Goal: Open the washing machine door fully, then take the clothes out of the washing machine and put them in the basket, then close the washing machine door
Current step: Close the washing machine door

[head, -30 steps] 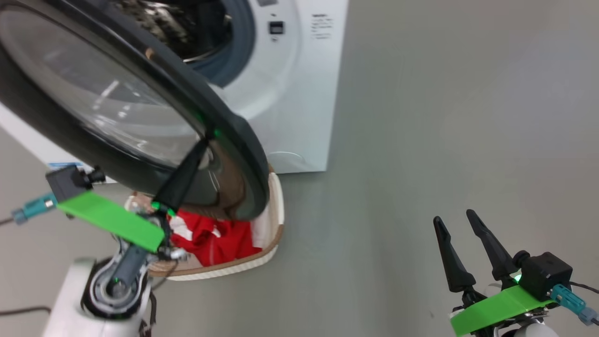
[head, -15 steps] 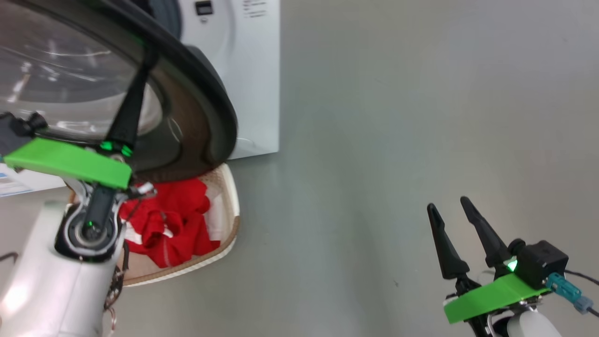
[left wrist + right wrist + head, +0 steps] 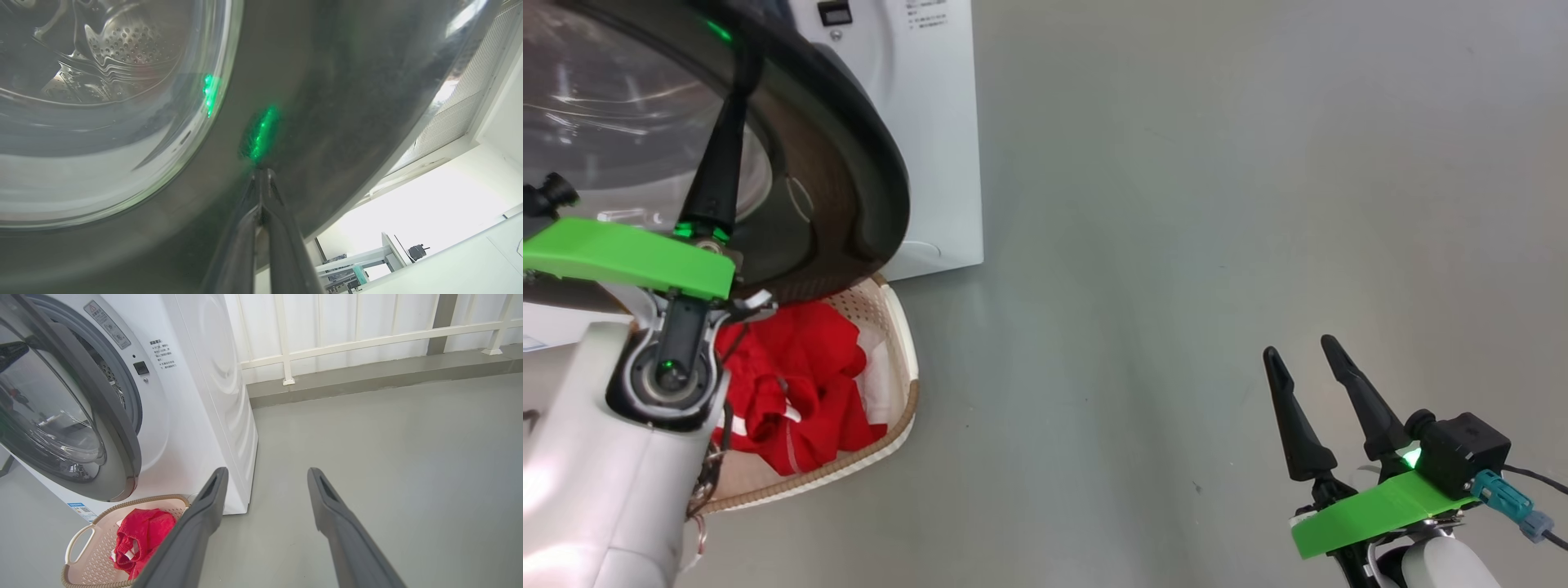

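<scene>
- The left gripper (image 3: pixel 742 69) is at the far left of the head view, its two dark fingers clenched together with nothing between them. The left wrist view shows the same: the left gripper (image 3: pixel 261 179) is pinched to a single point.
- Its tips lie against the glossy black rim of the washing machine door (image 3: pixel 866 163), just outside the glass bowl. They seem to touch the rim, though the glare in the left wrist view makes that hard to confirm.
- In the right wrist view the washing machine door (image 3: pixel 53 408) stands ajar, swung out from the machine's front, with the grey gasket showing behind it.
- Below the door's lower edge sits the basket (image 3: pixel 907 392) on the floor (image 3: pixel 1176 245), close against the machine's front, with the red clothes (image 3: pixel 800 384) bunched inside it.
- The washing machine (image 3: pixel 931 122) stands just behind the basket.
- Well apart, at the lower right, the right gripper (image 3: pixel 1298 349) hangs over bare floor, fingers spread wide and empty.
- The right wrist view looks along the right gripper (image 3: pixel 267 473) at the washing machine (image 3: pixel 196 416), the basket (image 3: pixel 94 555) and the clothes (image 3: pixel 139 539).
</scene>
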Controlling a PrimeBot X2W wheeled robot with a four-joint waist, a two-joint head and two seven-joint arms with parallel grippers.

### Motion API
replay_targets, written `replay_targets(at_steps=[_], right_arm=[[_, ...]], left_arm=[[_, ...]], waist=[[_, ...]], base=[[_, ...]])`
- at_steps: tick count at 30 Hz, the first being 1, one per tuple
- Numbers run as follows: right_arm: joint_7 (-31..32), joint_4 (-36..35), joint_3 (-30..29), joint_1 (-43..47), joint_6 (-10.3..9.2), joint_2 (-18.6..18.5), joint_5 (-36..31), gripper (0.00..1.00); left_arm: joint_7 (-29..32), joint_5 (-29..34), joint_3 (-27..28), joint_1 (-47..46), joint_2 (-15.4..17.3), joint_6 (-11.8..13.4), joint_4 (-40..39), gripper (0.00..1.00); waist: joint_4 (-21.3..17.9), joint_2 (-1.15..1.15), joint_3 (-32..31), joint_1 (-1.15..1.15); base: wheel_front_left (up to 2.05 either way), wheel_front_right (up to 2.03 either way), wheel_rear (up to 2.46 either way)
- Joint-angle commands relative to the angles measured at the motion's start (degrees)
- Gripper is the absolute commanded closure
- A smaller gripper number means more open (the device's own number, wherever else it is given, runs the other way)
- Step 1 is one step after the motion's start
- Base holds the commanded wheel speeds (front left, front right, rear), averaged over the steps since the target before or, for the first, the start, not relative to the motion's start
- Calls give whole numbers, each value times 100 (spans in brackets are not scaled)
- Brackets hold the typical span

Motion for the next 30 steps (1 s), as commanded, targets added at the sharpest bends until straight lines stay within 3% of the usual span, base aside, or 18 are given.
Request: replay_targets(at_steps=[1,4,7,11,12,14,30], right_arm=[[-37,-123,96,-92,43,-51,-25,0],[-37,-117,96,-69,43,-65,-37,0],[-37,-113,84,-21,43,-91,-40,0],[-37,-111,63,40,43,-137,-45,0],[-37,-108,57,53,43,-147,-46,0],[-37,-105,39,83,43,-166,-49,0],[-37,-106,-51,336,43,-261,-81,0]], left_arm=[[-62,-35,117,-100,230,-33,-109,100],[-143,-109,2,46,253,-33,-96,100],[-240,-205,-64,250,279,-33,-95,68],[-383,-290,-149,576,300,-33,-111,50],[-425,-308,-163,660,301,-33,-114,25],[-499,-310,-211,829,311,-33,-124,2],[-858,-30,-330,2092,325,-33,-139,0]], waist=[[47,0,-43,0],[115,0,-126,0],[188,0,-210,0],[315,0,-317,0],[348,0,-342,0],[418,0,-391,0],[877,0,-751,0]], base=[[0,0,0],[0,0,0],[0,0,0],[0,0,0],[0,0,0],[0,0,0],[0,0,0]])
